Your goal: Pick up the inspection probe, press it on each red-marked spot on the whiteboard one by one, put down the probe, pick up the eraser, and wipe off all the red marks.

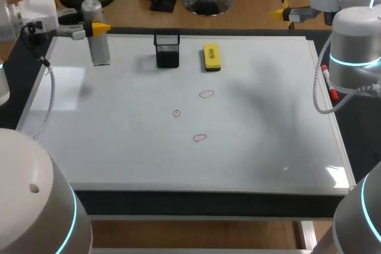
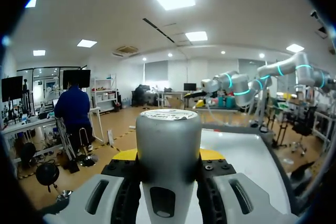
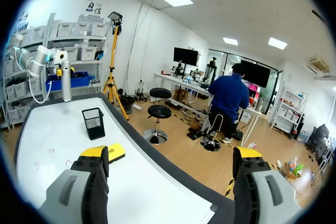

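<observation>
A grey cylindrical probe (image 1: 98, 34) hangs in the air above the far left corner of the whiteboard (image 1: 119, 147), and my left gripper (image 1: 95, 28) is shut on its upper part. In the left wrist view the probe (image 2: 168, 145) fills the gap between the fingers of that gripper (image 2: 168, 157). Three red marks (image 1: 206, 94), (image 1: 176, 113), (image 1: 200, 138) lie in the middle of the board. The yellow eraser (image 1: 211, 56) rests at the far edge. My right gripper (image 1: 281, 10) hangs open and empty past the far right corner, fingers wide apart (image 3: 170, 156).
A black mesh holder (image 1: 167, 50) stands just left of the eraser; it shows too in the right wrist view (image 3: 93, 123) beside the eraser (image 3: 115, 152). A red marker (image 1: 328, 82) lies along the board's right edge.
</observation>
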Available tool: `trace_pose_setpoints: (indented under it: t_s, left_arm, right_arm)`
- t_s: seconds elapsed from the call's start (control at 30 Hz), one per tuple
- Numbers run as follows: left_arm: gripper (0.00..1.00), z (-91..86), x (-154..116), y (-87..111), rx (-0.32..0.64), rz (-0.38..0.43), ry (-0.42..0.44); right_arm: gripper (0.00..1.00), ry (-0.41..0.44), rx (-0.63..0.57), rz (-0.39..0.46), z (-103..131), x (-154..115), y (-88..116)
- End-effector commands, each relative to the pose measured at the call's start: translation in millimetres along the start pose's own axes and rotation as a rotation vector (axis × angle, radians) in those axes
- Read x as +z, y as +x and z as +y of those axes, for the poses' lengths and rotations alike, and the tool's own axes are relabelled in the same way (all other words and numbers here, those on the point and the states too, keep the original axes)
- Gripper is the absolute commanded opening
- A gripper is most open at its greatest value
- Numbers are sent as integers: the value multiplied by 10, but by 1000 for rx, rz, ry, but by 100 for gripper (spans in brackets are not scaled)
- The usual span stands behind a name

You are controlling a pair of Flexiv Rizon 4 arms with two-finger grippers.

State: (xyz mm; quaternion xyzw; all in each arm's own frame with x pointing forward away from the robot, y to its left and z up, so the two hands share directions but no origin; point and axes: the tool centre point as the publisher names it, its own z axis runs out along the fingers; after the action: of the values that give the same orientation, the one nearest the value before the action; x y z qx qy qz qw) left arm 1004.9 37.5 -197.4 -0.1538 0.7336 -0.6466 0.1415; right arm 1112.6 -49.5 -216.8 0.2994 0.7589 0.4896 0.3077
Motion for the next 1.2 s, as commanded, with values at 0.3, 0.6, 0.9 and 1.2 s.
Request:
trace_pose_setpoints:
  t_s: [0.3, 0.6, 0.9, 1.2]
  left_arm:
    - [0, 65, -175, 134, -11, -135, -9]
    - [0, 65, -175, 134, -11, -135, -9]
    - [0, 65, -175, 134, -11, -135, -9]
    - [0, 65, -175, 134, -11, -135, -9]
  right_arm:
    - [100, -1, 0, 1, -3, 0, -5]
    - [100, -1, 0, 1, -3, 0, -5]
    - [100, -1, 0, 1, -3, 0, -5]
    - [100, 147, -217, 214, -52, 127, 174]
